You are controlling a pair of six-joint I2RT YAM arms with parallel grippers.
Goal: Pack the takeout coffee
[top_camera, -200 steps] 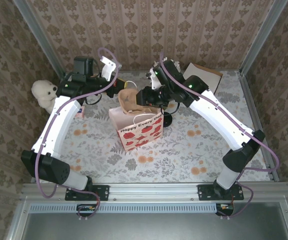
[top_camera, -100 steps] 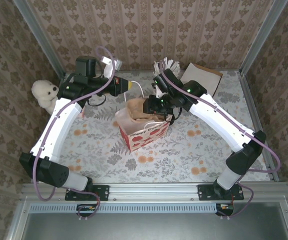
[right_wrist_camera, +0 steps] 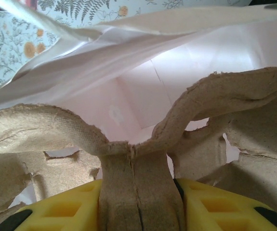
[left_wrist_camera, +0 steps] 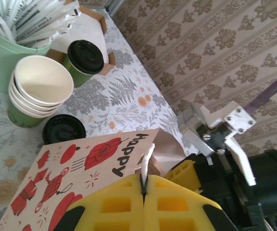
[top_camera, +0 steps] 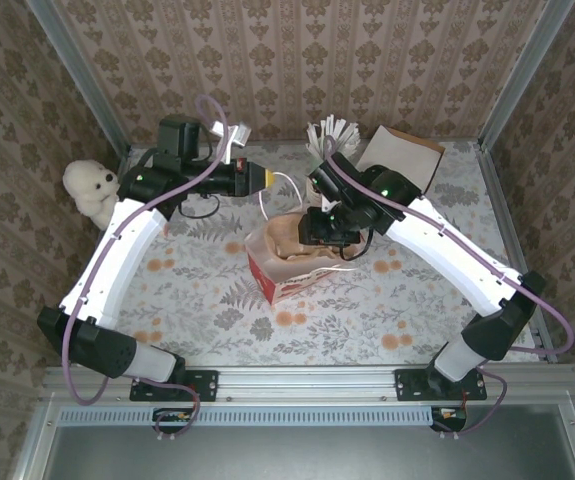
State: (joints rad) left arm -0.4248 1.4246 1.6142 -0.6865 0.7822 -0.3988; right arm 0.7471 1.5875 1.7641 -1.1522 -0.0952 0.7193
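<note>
The takeout coffee (left_wrist_camera: 84, 58) stands upright on the counter (left_wrist_camera: 128, 96), lid on, at the corner of a brown cardboard box (left_wrist_camera: 94, 14). It is just beside the pale green cup of white sticks (left_wrist_camera: 3, 60), outside the red-and-white paper bag (left_wrist_camera: 75, 168) and beyond its far side. The right end effector (right_wrist_camera: 138, 199), partly closed, pinches the centre rib of a moulded-pulp cup carrier (right_wrist_camera: 220, 96) inside the bag's mouth; the pockets in view hold nothing. The left end effector (left_wrist_camera: 144, 190) is clamped tight on the bag's white cord handle (left_wrist_camera: 148, 156). The right arm looks nearer the coffee. Once free, it would likely grasp across the cup's vertical axis.
</note>
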